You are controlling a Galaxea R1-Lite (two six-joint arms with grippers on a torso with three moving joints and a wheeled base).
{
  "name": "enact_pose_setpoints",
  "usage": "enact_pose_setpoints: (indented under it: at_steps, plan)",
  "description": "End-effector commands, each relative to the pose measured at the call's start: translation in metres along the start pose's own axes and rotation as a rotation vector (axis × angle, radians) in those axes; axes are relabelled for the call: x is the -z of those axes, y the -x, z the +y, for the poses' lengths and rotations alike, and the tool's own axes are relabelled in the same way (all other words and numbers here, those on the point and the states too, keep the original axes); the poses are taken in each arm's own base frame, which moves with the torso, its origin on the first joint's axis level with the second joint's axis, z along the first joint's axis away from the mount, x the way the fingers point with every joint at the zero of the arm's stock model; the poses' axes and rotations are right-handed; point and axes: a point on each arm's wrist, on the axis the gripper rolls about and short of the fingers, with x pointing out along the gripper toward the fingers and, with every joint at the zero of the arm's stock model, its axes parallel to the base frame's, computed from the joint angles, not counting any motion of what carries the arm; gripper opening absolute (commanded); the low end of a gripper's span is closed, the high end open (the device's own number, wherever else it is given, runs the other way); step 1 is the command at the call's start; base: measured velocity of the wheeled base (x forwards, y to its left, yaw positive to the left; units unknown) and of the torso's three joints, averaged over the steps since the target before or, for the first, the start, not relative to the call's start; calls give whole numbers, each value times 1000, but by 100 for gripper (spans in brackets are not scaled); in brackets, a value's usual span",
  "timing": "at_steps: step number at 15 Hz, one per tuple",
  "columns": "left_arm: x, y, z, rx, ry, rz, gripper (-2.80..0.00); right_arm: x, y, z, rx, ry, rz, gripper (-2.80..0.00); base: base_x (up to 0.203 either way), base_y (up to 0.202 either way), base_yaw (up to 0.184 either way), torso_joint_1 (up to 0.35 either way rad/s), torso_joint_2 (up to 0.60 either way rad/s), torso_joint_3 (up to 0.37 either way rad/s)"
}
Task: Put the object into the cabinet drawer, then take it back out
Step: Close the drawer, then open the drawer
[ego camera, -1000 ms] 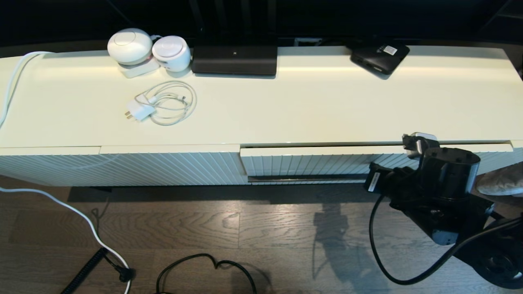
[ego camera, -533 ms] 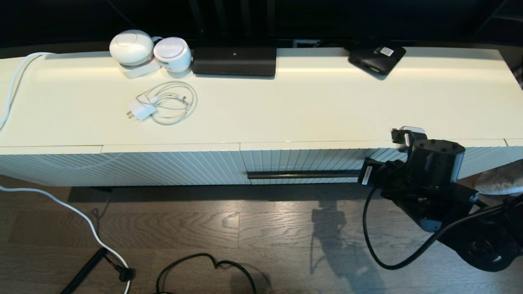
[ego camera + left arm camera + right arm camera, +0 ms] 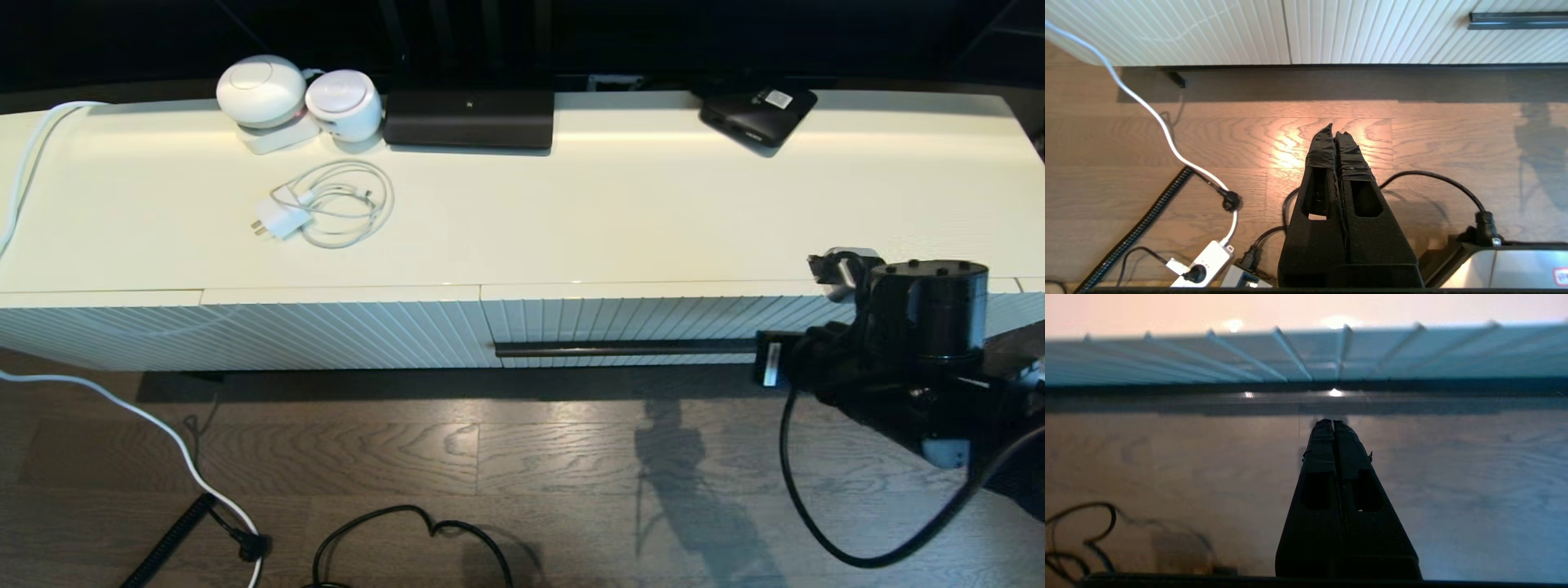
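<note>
The cabinet drawer [image 3: 637, 318] is shut flush with the cabinet front, its dark bar handle [image 3: 620, 349] running along the lower edge. The black umbrella is not in view anywhere. My right arm [image 3: 914, 351] hangs in front of the drawer's right end. In the right wrist view my right gripper [image 3: 1334, 424] is shut and empty, tips just short of the ribbed drawer front [image 3: 1306, 355] near its bottom edge. My left gripper [image 3: 1336, 130] is shut and empty, parked over the wooden floor, with the drawer handle [image 3: 1515, 20] far ahead of it.
On the cabinet top lie a white charger with coiled cable [image 3: 326, 204], two white round devices [image 3: 261, 90], a wide black device [image 3: 469, 118] and a flat black box [image 3: 759, 114]. A diagonal-grooved panel [image 3: 245, 335] sits left of the drawer. Cables [image 3: 408, 531] and a power strip [image 3: 1204, 263] lie on the floor.
The drawer stood slightly open a second ago and is now shut. My right arm pushed in toward the cabinet, then shifted to the right and back a little.
</note>
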Motion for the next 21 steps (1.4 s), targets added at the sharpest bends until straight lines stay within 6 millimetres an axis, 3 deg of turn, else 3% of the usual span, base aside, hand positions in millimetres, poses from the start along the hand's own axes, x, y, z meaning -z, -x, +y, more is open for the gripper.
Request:
enact_pose_setpoints:
  at_steps: [1,8,12,14,17,21]
  plan:
    - [0,0,0,-1,0,0,-280,-13,39,-11,-4,15,35,-280,0,0,0,0,0,0]
    - [0,0,0,-1,0,-1,-280,-10,161,-52,18,98,291,-280,0,0,0,0,0,0]
    - [0,0,0,-1,0,-1,-280,2,233,-80,63,108,394,-280,0,0,0,0,0,0]
    - [0,0,0,-1,0,-1,-280,2,246,-88,168,39,391,-280,0,0,0,0,0,0]
    - [0,0,0,1,0,-1,-280,3,246,-90,253,-179,407,-280,0,0,0,0,0,0]
    - [0,0,0,0,0,-1,-280,6,248,-91,301,-227,503,-280,0,0,0,0,0,0]
